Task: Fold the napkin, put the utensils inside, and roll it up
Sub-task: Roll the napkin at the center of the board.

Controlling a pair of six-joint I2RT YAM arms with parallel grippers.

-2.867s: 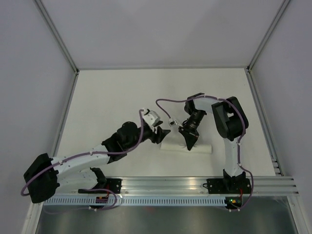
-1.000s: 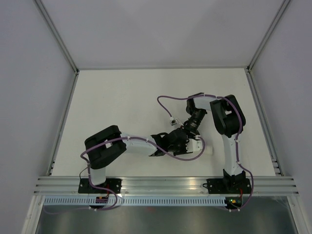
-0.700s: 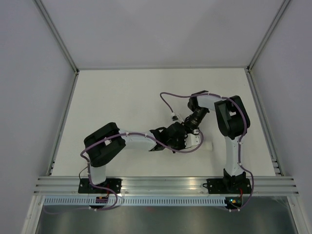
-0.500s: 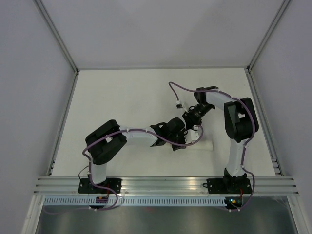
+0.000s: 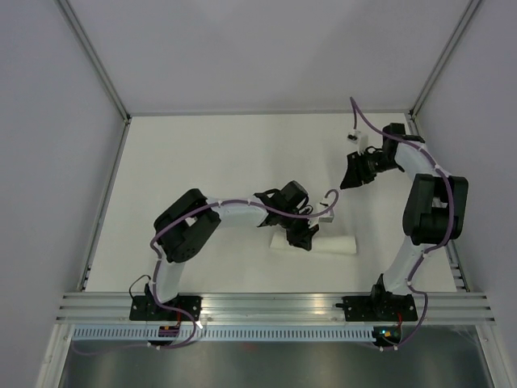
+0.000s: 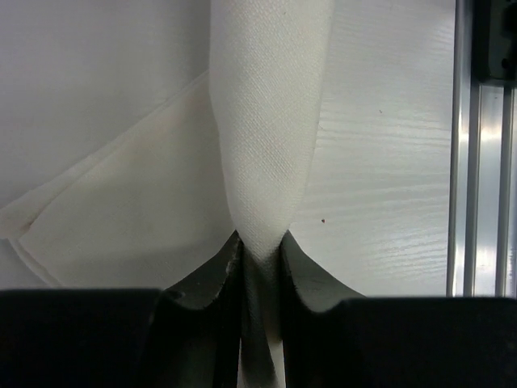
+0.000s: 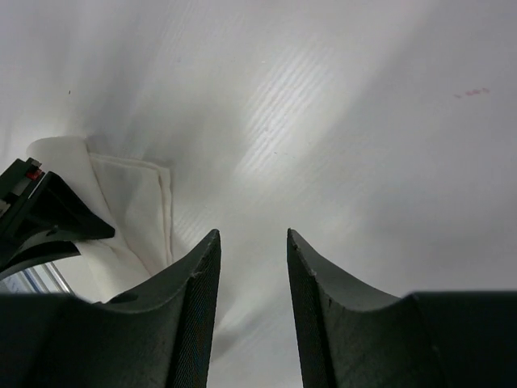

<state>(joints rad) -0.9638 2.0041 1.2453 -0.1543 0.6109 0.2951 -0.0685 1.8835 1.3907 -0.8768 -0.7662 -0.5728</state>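
Near the napkin [image 6: 271, 121], a rail [image 6: 477, 145] (metal).

The napkin [image 6: 271, 121] is matt and off-white, with a fine woven-looking grain across its rolled part. Its flat layers look smoother, and whether it is cloth or heavy paper cannot be told. In the right wrist view its edge shows a raised border like a hem. The table [image 6: 388, 162] is white with faint straight grain lines like printed wood, and it has a soft sheen that throws back glare. The rail [image 6: 477, 145] is bare metal, bright in long streaks. The left gripper [image 6: 260, 242] and right gripper [image 7: 252, 238] look like dark plastic — mostly matt, with paler edges. The left arm [image 5: 234, 208] has a smooth white shell.
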